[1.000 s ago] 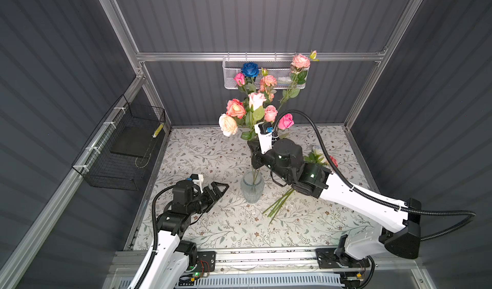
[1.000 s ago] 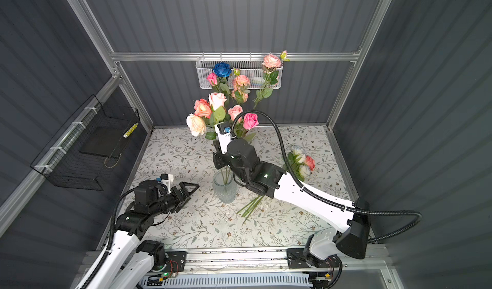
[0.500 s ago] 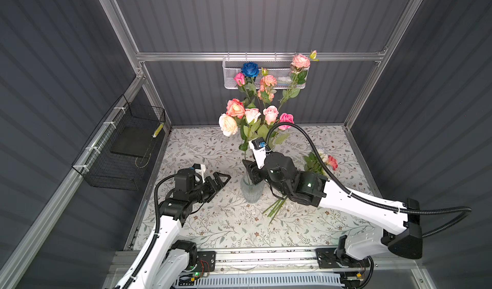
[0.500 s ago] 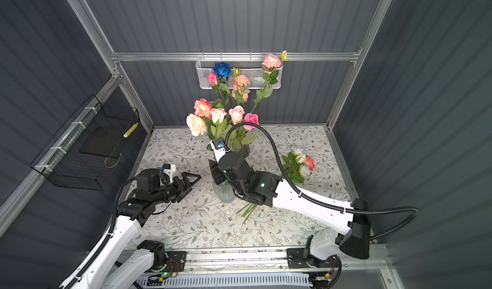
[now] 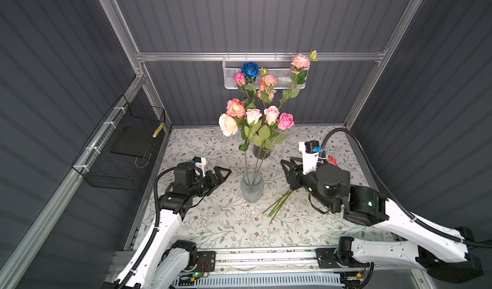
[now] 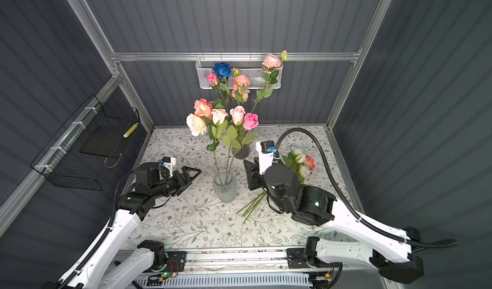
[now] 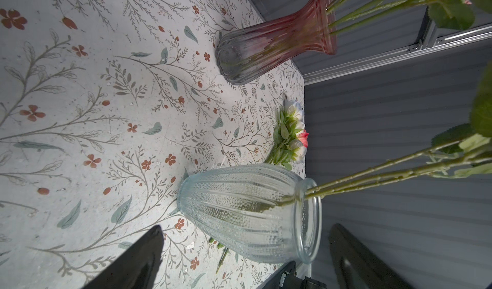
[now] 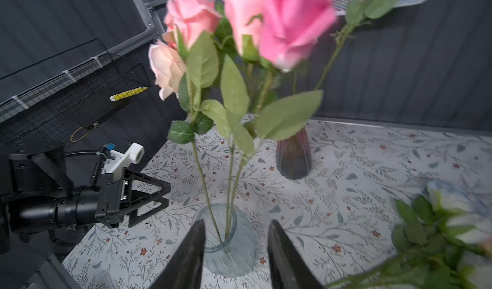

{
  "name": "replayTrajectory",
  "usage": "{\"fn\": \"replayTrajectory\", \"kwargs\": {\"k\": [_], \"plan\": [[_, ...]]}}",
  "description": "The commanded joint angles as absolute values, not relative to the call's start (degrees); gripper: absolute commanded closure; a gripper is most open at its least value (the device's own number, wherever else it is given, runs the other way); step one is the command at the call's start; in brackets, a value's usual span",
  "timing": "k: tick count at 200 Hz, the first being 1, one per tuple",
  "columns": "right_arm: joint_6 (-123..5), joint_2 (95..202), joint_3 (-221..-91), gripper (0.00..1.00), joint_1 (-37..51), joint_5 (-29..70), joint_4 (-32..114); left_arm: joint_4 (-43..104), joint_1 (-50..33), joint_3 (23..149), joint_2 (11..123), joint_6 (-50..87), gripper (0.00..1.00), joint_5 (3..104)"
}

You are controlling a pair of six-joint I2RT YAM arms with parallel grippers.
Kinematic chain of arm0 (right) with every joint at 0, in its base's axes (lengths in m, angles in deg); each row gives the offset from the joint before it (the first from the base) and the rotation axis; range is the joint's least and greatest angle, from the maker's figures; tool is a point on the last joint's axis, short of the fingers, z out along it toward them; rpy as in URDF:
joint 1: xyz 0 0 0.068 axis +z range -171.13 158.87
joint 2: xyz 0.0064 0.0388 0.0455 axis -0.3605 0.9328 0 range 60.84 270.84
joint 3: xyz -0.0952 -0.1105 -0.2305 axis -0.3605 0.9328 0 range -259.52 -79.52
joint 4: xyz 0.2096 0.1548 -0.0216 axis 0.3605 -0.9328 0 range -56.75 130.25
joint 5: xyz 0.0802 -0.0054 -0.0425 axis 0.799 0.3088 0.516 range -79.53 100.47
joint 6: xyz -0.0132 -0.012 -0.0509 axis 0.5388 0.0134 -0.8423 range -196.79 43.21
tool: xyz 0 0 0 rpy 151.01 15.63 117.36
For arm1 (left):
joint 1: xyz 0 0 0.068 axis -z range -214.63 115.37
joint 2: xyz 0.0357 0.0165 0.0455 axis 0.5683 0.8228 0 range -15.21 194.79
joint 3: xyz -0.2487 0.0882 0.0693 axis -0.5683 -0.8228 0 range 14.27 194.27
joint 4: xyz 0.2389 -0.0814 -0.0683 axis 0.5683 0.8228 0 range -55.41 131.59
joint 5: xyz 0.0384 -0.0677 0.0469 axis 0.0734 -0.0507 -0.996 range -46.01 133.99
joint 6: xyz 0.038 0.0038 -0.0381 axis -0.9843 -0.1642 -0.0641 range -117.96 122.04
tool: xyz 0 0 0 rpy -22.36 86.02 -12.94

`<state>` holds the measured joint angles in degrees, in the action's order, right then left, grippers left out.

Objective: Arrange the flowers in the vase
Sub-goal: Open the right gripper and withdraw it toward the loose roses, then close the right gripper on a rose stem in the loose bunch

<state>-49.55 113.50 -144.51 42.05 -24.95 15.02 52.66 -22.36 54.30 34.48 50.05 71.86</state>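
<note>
Top views: three flowers (image 5: pixel 253 116) standing in clear vase (image 5: pixel 252 187) at middle of desk (image 5: pixel 213 221); more in dark vase (image 5: pixel 262 152) behind; loose bunch (image 6: pixel 296 160) lying on desk at right. Left gripper (image 5: pixel 225 172) wide open, empty, near clear vase; right gripper (image 5: pixel 286 165) partly open, empty.

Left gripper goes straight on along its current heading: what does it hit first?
Likely the clear glass vase: the left wrist view frames it between the open fingers of the left gripper, with nothing nearer. The gap is hard to judge.
</note>
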Motion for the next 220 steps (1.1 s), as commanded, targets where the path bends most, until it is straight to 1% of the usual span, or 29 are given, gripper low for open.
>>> {"fn": "replayTrajectory", "kwargs": {"k": [1, 9, 25, 44, 61, 96, 109, 122, 138, 154, 173, 220], "plan": [[-37.6, 108.2, -138.3, 0.73, 35.1, -27.3, 4.4, 51.9, -22.5, 54.3, 32.2, 50.1, 0.03, 69.9], [-34.0, 106.4, -135.5, 0.78, 29.9, -23.1, 2.7, 51.0, -22.5, 53.6, 31.8, 50.9, 0.03, 69.6], [-31.3, 105.3, -130.0, 0.81, 18.6, -11.2, 3.2, 49.6, -22.5, 52.4, 32.1, 52.1, 0.04, 69.6], [-30.7, 109.1, -125.3, 0.82, 7.6, 2.5, 6.7, 48.3, -22.4, 50.9, 33.3, 53.5, 0.05, 70.6], [-31.4, 115.8, -123.9, 0.79, 2.3, 10.7, 10.1, 47.4, -22.4, 49.5, 34.1, 54.4, 0.06, 71.8], [-30.2, 129.2, -124.2, 0.74, -2.7, 17.0, 17.5, 46.5, -22.2, 47.0, 32.6, 56.1, 0.06, 72.9], [-28.6, 132.6, -124.2, 0.69, -4.5, 18.4, 20.4, 46.4, -22.2, 46.3, 31.9, 56.7, 0.06, 73.0], [-27.4, 135.3, -123.4, 0.68, -6.0, 19.6, 24.4, 46.3, -22.2, 45.5, 31.7, 57.1, 0.06, 73.4], [-26.1, 139.0, -123.7, 0.68, -7.5, 21.2, 27.1, 46.2, -22.1, 44.9, 31.8, 57.5, 0.06, 73.9], [-27.0, 142.5, -125.1, 0.68, -7.7, 20.6, 28.3, 46.3, -22.1, 44.9, 31.7, 57.5, 0.06, 74.2], [-27.4, 146.3, -127.2, 0.69, -8.4, 20.0, 26.5, 46.9, -22.1, 45.4, 32.1, 57.1, 0.06, 74.2], [-27.7, 150.7, -126.9, 0.69, -8.9, 19.3, 29.1, 46.9, -22.1, 45.4, 32.4, 57.1, 0.06, 74.0]]}}
